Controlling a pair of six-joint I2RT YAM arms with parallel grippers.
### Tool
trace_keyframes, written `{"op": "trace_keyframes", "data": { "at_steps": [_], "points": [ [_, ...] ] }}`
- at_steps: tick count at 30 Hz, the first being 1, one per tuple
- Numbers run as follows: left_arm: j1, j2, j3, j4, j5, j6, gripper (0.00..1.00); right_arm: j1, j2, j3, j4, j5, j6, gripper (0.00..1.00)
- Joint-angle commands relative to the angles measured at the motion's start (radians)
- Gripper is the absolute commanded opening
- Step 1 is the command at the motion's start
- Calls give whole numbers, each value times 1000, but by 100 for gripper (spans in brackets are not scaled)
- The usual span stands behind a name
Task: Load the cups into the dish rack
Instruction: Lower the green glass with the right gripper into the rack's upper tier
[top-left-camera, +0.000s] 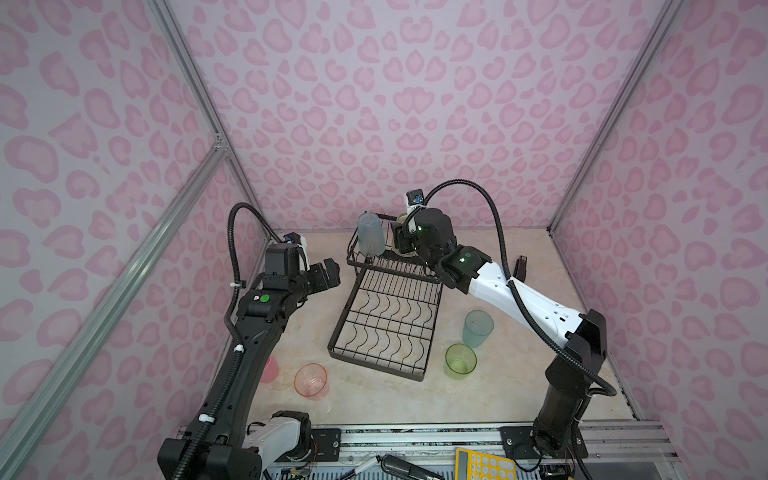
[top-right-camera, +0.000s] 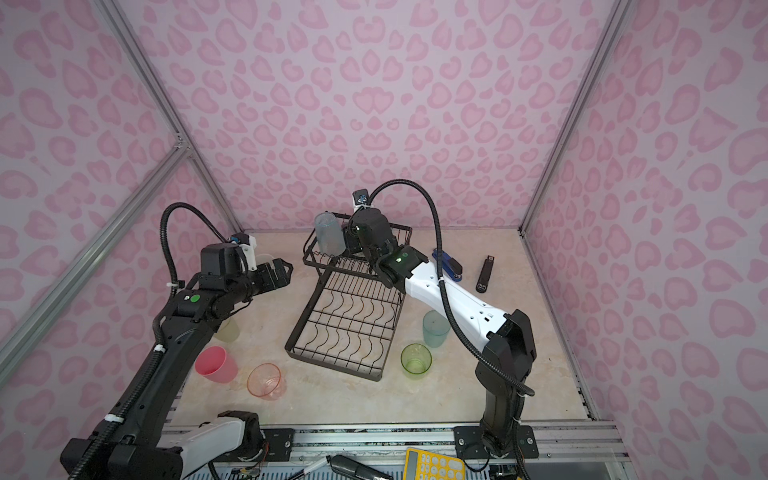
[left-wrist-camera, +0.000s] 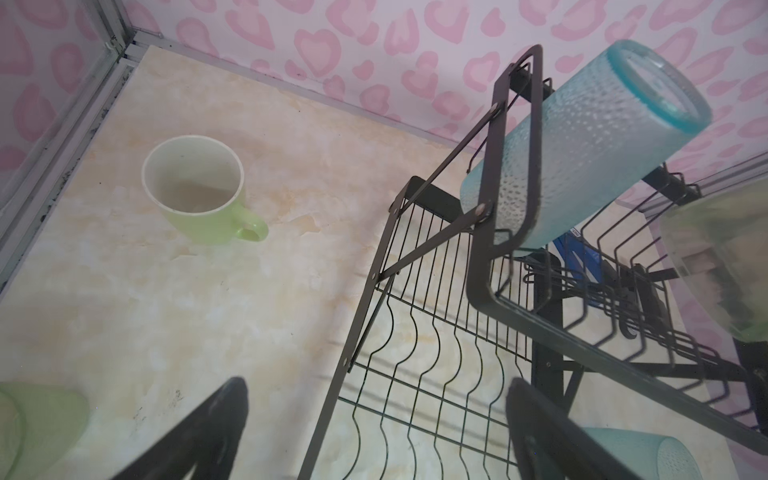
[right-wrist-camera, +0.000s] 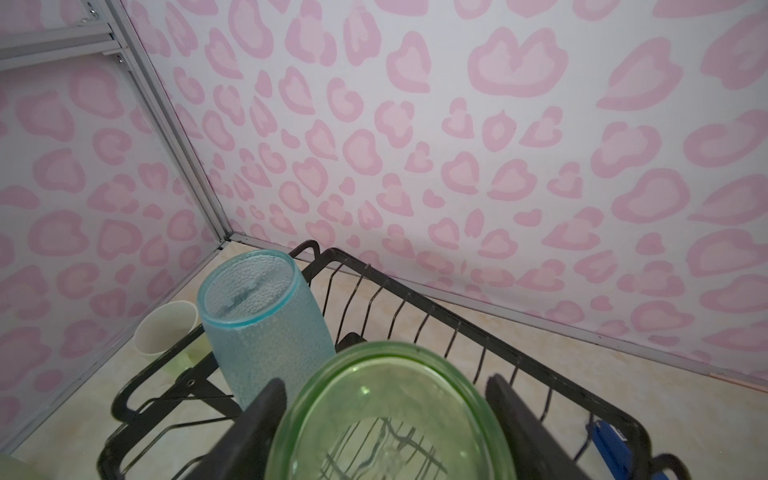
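The right wrist view alone clearly shows right fingers (right-wrist-camera: 257, 428) gripping a green cup (right-wrist-camera: 386, 415) — the left wrist view shows left fingers (left-wrist-camera: 216, 419) wide, empty.

Black-and-white arms (top-left-camera: 536, 303), ribbed black cables (top-left-camera: 501, 237), green lights (top-left-camera: 461, 259)

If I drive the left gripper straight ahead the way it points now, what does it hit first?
The left gripper would likely meet the dish rack's side frame first, just below where the blue cup sits; depth is unclear.
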Motion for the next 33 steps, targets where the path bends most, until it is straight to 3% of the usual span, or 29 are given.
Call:
{"op": "trace_keyframes", "data": {
  "at_steps": [1, 15, 24, 29, 33],
  "points": [
    [-1, -10, -13, 61, -27, 28, 99, -1, 32, 8, 82, 22, -66, 58],
    [-1, 9, -34, 75, -12, 59, 96, -18, 150, 16, 180, 0, -85, 61],
    [-1, 12, -32, 68, -37, 62, 95, -25, 142, -79, 254, -13, -53, 67],
    [-1, 14, -34, 70, -31, 60, 95, -28, 127, -102, 264, -4, -44, 74],
    [-1, 14, -36, 72, -37, 60, 95, -31, 107, -103, 268, 1, -41, 87]
  ]
}}
